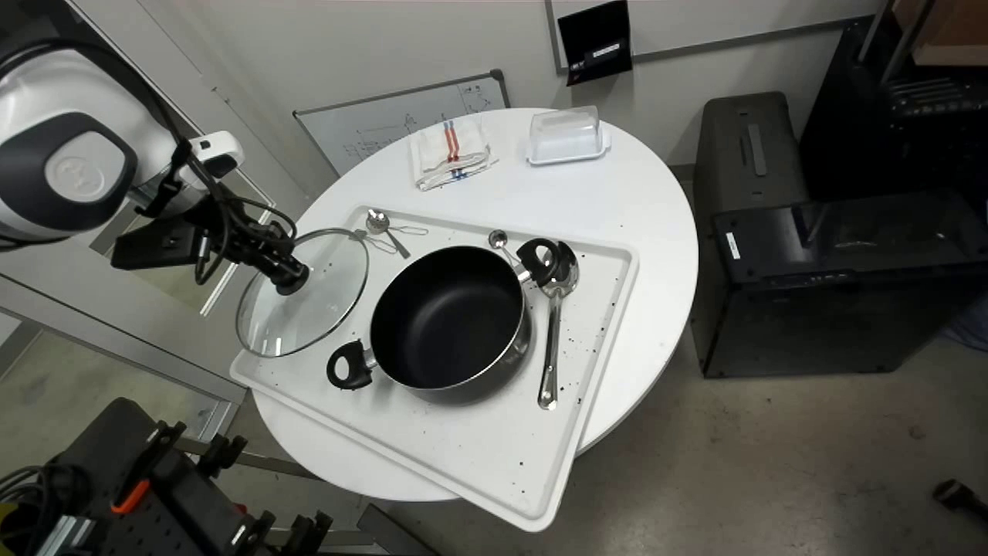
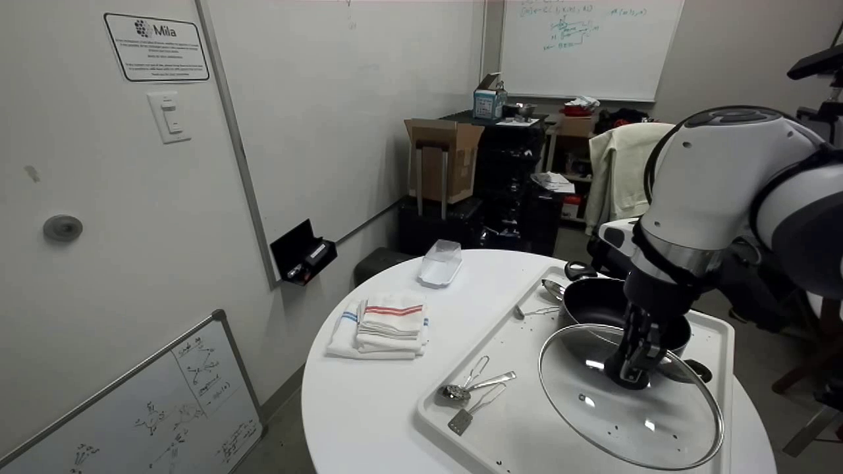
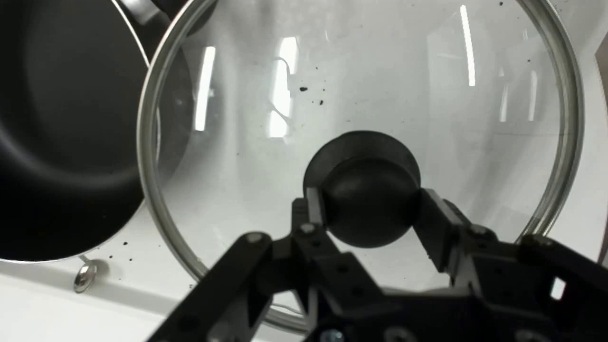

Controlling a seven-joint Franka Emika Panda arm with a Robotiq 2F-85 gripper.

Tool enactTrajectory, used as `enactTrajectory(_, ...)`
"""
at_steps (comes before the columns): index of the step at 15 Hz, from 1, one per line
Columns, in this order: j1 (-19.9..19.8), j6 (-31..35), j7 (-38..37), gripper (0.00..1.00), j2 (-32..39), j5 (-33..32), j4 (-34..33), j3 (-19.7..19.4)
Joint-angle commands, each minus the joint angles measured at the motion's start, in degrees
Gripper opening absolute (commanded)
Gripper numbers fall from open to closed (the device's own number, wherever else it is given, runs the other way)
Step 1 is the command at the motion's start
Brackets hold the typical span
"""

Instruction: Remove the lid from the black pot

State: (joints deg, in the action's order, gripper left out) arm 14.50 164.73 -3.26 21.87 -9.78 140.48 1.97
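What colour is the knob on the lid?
The knob is black; it shows best in the wrist view.

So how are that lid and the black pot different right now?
The lid is see-through; the black pot is opaque. The lid is held in the gripper by its central knob, while the black pot rests on the white tray. The lid has that single knob; the black pot has two side handles. Both are round with thin shiny rims.

Wht arm [image 2: 708,181] — blk cables [image 1: 208,179] — blk gripper [image 3: 370,204]
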Motion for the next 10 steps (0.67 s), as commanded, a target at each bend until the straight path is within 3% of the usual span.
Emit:
enactTrajectory(1, 3.2, 2.8, -3.2, 0.25, 4.7, -2.2, -4.3, -2.0)
enactTrajectory(10, 1.3, 12.9, 0.3, 0.25, 18.2, 1.0, -13.2, -1.6)
